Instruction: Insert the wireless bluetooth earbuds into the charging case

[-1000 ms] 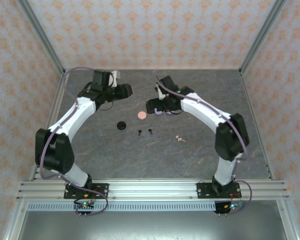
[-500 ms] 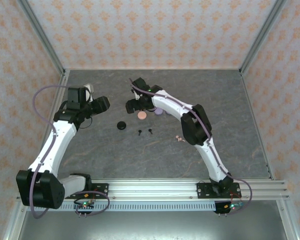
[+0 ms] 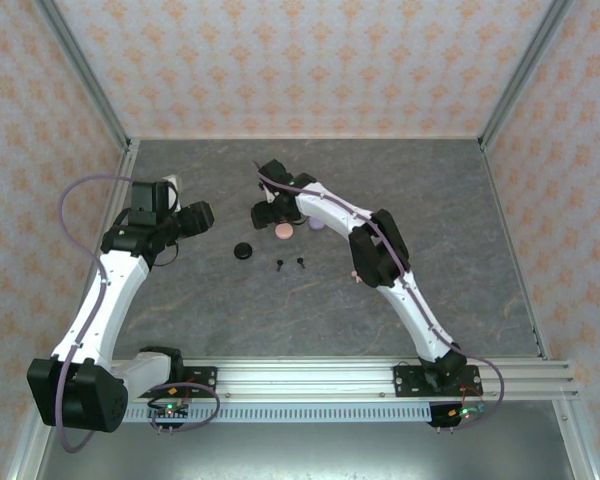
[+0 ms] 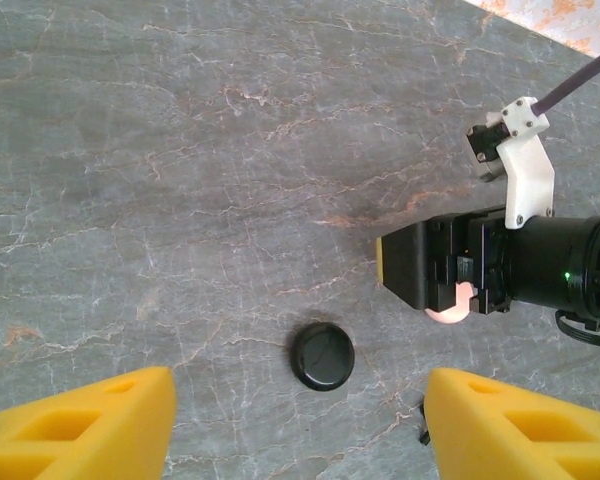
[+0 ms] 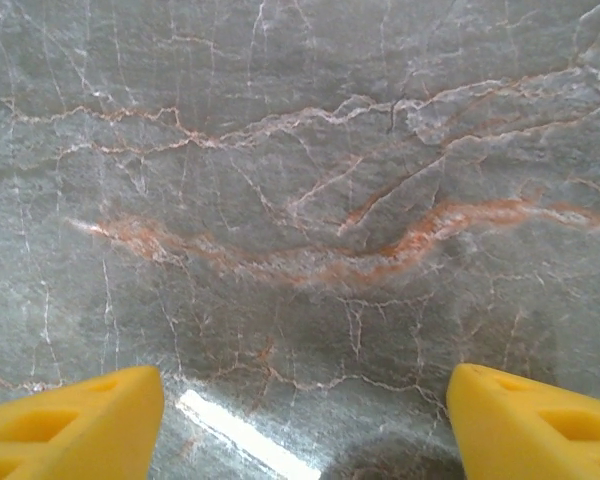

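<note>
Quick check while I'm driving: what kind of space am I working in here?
Likely an enclosed lab test cell: patterned wall panels in aluminium framing box in a stone-look tabletop, with a mounting rail along its near edge.

Grey veined stone tabletop (image 3: 460, 200); orange-patterned walls (image 3: 300, 60) on three sides; aluminium rail (image 3: 310, 375) along near edge.

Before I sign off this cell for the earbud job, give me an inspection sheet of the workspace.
Surface: grey veined table, no spills seen.
Job's things: black case and black earbuds lie loose mid-table; pink case beyond them; lilac item partly hidden by the right arm.
Clutter: nothing seen.
Grippers: left gripper open, empty, aimed at the black case; right gripper open, empty, close by the pink case.
Cables: purple cables loop along both arms.
Surroundings: patterned walls, metal frame.
</note>
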Controlling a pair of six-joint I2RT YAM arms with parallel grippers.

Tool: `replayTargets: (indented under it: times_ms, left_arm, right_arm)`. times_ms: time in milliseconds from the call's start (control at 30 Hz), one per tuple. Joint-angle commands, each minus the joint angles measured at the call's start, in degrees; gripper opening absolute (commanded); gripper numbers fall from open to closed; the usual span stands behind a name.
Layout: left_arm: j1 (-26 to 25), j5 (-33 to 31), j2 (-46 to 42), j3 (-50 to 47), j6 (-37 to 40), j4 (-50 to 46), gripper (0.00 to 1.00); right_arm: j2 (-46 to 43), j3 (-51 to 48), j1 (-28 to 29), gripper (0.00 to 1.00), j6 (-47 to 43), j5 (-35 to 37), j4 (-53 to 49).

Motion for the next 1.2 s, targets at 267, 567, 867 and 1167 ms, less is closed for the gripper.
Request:
replayTargets:
  times_ms: [267,567,867,1167]
  left_arm:
    - [0.38,-0.07,1.99,-1.68,-0.19,0.4,0.67]
    - [0.43,0.82,2.54,-1.92,-0.49,0.96,0.67]
    - [0.39,0.93,2.63,-1.95,-0.83,1.14,0.67]
    - [0.38,1.08,1.99,-1.33,-0.48,0.81,0.67]
  right_arm:
    - [-13.44,-20.05,1.08,0.67,2.49,-1.45,2.73]
    - [-17.3,-27.23,3.57,0.68,3.13,-4.66,7.08]
    - [-17.29,-27.16,5.3,0.68,3.26,-5.13,8.46]
    - [-19.95,-27.12,5.3,0.69,-0.34,-4.06,6.45]
